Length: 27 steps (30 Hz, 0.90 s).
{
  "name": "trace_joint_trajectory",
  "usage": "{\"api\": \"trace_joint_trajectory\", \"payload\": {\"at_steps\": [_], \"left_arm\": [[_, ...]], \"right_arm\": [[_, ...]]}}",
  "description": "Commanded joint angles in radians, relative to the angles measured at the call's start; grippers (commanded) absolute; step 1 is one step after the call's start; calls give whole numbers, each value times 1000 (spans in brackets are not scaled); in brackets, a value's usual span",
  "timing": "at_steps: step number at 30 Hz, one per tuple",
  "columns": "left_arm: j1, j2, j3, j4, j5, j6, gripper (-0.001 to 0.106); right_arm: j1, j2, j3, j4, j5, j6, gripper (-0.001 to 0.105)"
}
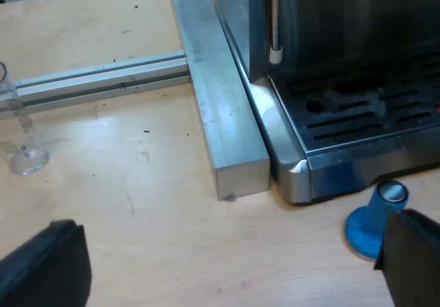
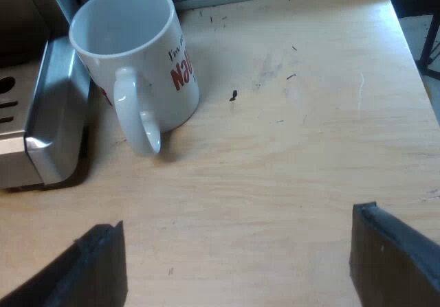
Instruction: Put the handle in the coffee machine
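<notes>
My left gripper (image 1: 234,266) is open above the wooden table, its two black fingers (image 1: 48,266) spread wide with nothing between them. Beyond it stands the espresso machine (image 1: 344,60) with its slotted drip tray (image 1: 371,115) and a thin steam wand (image 1: 275,25). A blue tamper (image 1: 375,221) stands on the table just before the drip tray, close to one left finger. My right gripper (image 2: 234,266) is also open and holds nothing; it hovers over bare wood. A white mug (image 2: 134,60) with red lettering stands ahead of it, against the machine's corner (image 2: 51,115).
A measuring glass (image 1: 17,132) stands on the table away from the machine. Aluminium rails (image 1: 216,94) run along the machine's side and across the table. The table's edge (image 2: 412,53) lies beyond the mug.
</notes>
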<state>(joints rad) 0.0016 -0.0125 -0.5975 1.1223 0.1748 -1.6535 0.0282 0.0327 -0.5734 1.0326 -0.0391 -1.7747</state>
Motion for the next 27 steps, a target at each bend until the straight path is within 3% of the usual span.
{"api": "trace_joint_trajectory", "payload": {"at_steps": [1,5,11,17,27], "left_arm": [[-29,-7,-40,1,44,-10,87],[-78,62,-81,4,52,-10,87],[-152,192,-161,31,138,-10,87],[-293,315,-240,23,248,-10,87],[-513,439,-258,22,322,-2,87]], "right_arm": [[-3,42,-66,28,-23,-37,69],[-3,122,-141,58,-38,-39,69],[17,248,-244,73,-112,-46,69],[100,416,-349,188,-124,-87,69],[274,600,-419,237,-140,-83,69]]}}
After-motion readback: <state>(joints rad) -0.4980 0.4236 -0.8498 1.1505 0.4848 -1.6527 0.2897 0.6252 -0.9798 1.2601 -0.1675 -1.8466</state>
